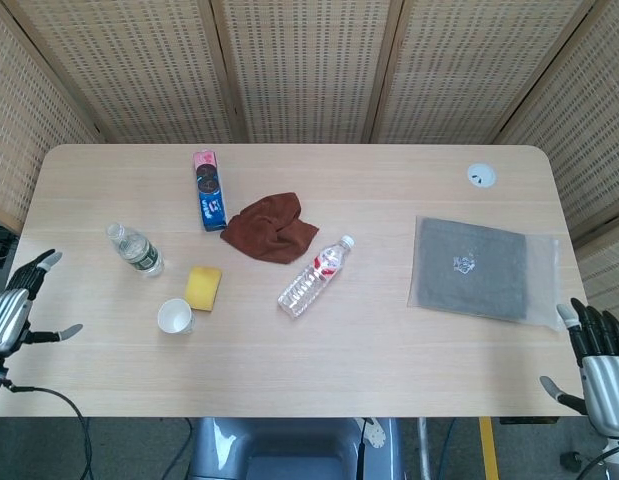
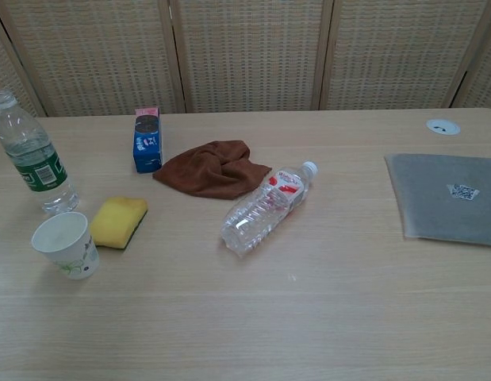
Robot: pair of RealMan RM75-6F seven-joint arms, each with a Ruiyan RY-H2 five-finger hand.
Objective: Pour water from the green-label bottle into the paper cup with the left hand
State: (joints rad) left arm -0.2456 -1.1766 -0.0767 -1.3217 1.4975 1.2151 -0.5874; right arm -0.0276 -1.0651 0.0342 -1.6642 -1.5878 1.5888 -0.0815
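The green-label bottle (image 1: pixel 136 250) (image 2: pixel 34 155) stands upright near the table's left side, cap on. Just in front of it the white paper cup (image 1: pixel 174 316) (image 2: pixel 67 244) stands upright and looks empty. My left hand (image 1: pixel 17 308) hovers at the table's left edge, fingers spread and holding nothing, well left of the bottle. My right hand (image 1: pixel 594 358) hangs off the table's front right corner, fingers apart and empty. The chest view shows neither hand.
A yellow sponge (image 1: pixel 202 287) lies beside the cup. A red-label bottle (image 1: pixel 315 276) lies on its side mid-table. A brown cloth (image 1: pixel 271 228) and a blue cookie box (image 1: pixel 209 190) sit behind. A grey pouch (image 1: pixel 482 268) lies at the right.
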